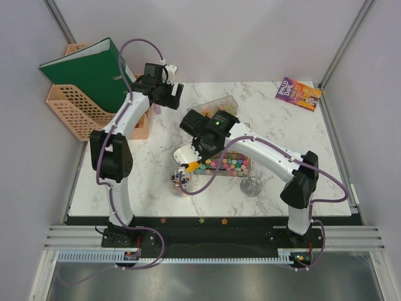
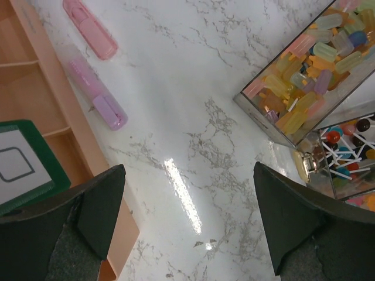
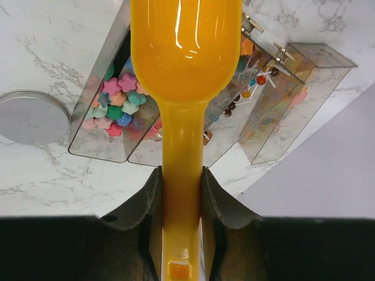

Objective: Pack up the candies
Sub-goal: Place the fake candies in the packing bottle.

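The candies [image 3: 117, 106] are small star-shaped sweets in pink, green, orange and blue, lying in the end compartment of a clear box [image 1: 229, 165]. My right gripper [image 3: 180, 173] is shut on the handle of an orange plastic scoop [image 3: 185, 52]. The scoop's bowl hangs in front of that box, and no sweets show on its visible face. From above, the right gripper [image 1: 199, 153] holds the scoop [image 1: 190, 168] just over a small cup [image 1: 178, 182] with coloured bits in it. My left gripper [image 2: 190, 193] is open over bare marble at the back left [image 1: 168, 88], holding nothing.
The clear box has more compartments, with lollipops [image 3: 258, 76] and pastel sweets [image 2: 313, 58]. A clear round cup [image 1: 250, 186] stands near the front. A peach organiser [image 1: 72, 110] with a green binder [image 1: 88, 72], two pink cases [image 2: 91, 29] and a book [image 1: 297, 94] are also there.
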Controlling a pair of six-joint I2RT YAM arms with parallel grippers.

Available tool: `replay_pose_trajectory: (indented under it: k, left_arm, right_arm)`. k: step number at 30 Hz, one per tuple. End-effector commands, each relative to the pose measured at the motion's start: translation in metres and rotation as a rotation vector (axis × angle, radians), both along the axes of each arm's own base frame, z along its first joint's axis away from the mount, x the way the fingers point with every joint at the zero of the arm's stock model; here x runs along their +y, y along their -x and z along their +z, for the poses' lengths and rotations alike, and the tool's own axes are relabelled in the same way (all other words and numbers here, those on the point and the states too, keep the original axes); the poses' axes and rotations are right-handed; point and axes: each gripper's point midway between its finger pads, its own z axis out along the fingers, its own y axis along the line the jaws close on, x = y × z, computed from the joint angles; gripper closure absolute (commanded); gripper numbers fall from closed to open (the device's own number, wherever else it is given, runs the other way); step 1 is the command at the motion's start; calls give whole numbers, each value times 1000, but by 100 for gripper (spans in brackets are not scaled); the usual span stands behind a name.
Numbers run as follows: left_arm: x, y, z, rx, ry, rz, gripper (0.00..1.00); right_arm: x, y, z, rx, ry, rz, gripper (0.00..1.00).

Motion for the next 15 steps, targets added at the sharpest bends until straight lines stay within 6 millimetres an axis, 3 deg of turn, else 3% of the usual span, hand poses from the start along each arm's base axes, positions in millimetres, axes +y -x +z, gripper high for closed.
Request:
replay_pose_trajectory:
  k: [1,7,10,11,15]
  left_arm:
    - [-15,-17,19,-61,52,-56,4]
    - [-42,-26,4,-59,57,-177,9]
    - [-54,-34,4,-75,62,-206,12]
    - [-59,-36,-4,-63,66,-218,13]
    - [-77,-41,2,-95,62,-267,15]
  right_arm:
    - [-40,-7,8,-9,53,-98,100]
    - [-51,-28,24,-15,-100,-208,100]
    - [-51,-26,32,-28,-173,-222,100]
    - [-51,-27,42,-49,-223,-225,100]
    - [-56,-23,46,-79,-296,-255,100]
